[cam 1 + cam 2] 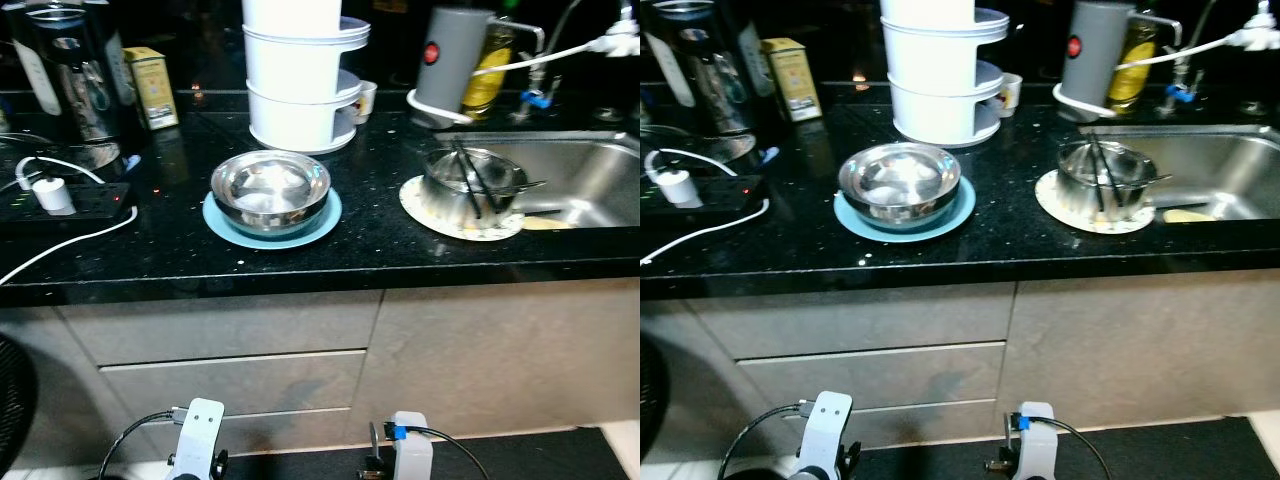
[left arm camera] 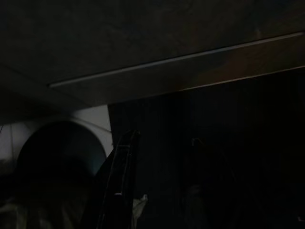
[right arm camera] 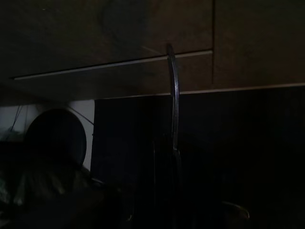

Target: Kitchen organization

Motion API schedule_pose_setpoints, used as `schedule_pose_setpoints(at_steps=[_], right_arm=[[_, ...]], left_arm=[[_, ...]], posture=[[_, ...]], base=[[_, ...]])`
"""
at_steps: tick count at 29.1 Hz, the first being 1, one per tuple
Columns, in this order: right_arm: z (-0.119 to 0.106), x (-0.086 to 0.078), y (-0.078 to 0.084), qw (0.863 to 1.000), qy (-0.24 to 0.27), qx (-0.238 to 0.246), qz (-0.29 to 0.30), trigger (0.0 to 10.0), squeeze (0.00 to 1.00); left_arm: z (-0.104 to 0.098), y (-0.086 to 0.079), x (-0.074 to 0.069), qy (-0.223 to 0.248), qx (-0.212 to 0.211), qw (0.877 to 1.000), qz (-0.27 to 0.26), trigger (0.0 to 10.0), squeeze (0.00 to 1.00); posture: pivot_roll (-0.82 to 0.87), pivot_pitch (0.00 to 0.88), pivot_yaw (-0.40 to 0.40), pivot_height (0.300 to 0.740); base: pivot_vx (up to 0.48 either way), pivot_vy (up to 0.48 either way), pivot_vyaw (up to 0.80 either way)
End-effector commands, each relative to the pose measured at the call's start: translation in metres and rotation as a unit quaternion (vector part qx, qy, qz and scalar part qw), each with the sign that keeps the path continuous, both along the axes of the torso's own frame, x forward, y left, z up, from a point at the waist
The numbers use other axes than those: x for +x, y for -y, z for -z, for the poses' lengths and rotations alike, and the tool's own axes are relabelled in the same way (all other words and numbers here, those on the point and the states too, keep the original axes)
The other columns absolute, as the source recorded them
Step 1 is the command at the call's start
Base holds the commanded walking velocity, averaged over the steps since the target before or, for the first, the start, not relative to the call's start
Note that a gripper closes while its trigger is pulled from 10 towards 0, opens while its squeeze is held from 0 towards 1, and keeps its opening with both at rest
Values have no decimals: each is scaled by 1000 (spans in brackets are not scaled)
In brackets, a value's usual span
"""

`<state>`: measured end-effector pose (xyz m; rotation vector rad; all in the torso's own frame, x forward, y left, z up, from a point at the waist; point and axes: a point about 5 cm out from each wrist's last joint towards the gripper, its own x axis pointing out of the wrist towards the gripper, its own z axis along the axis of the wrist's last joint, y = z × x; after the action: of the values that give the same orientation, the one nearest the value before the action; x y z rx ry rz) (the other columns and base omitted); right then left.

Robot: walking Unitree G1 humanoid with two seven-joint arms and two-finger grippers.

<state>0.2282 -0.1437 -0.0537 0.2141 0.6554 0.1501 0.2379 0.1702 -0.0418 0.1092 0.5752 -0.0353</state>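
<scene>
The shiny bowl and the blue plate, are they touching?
Touching. The left eye view shows the steel bowl sitting right on the blue plate, whose rim rings it with no gap.

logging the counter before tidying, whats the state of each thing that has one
steel bowl: upright, empty, sitting on the blue plate
second steel bowl: upright on the white plate, black chopsticks inside
power strip: red light on, white charger plugged in
white tiered rack: upright, stacked
left gripper: hanging idle
right gripper: holding a thin metal utensil
</scene>
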Motion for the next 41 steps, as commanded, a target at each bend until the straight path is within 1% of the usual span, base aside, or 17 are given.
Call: schedule_pose_setpoints(at_steps=[1,3,4,8,14,17,22,41], right_arm=[[8,-11,12,999,-23,-23,11,10000,0],[8,-11,15,999,-28,-24,24,10000,0],[8,-12,15,999,-30,-21,23,10000,0],[9,-12,12,999,-29,-23,12,10000,0],[8,-12,8,999,-26,-23,1,10000,0],[8,-12,7,999,-26,-23,1,10000,0],[8,-11,7,999,-25,-24,1,10000,0],[8,-12,9,999,-24,-27,-1,10000,0]], left_arm=[[4,0,-5,-14,0,1000,-4,10000,0],[1,3,-1,-7,-6,1000,-8,10000,0],[-1,4,2,-4,-9,1000,-11,10000,0],[-2,4,5,-2,-9,1000,-12,10000,0],[1,-5,1,-15,-7,999,-31,10000,0],[2,-6,0,-17,-6,999,-32,10000,0],[3,-7,-1,-22,-4,999,-41,10000,0],[2,-4,2,-23,-3,999,-39,10000,0]], posture=[[-10,149,-37,740],[-13,152,-36,740],[-13,153,-35,740],[-15,157,-33,740],[-17,161,-34,740],[-17,161,-34,740],[-21,163,-32,740],[-34,163,-31,740]], base=[[0,0,800],[0,0,0],[0,0,0],[0,0,0],[0,0,0],[0,0,0],[0,-300,0],[0,-352,0]])
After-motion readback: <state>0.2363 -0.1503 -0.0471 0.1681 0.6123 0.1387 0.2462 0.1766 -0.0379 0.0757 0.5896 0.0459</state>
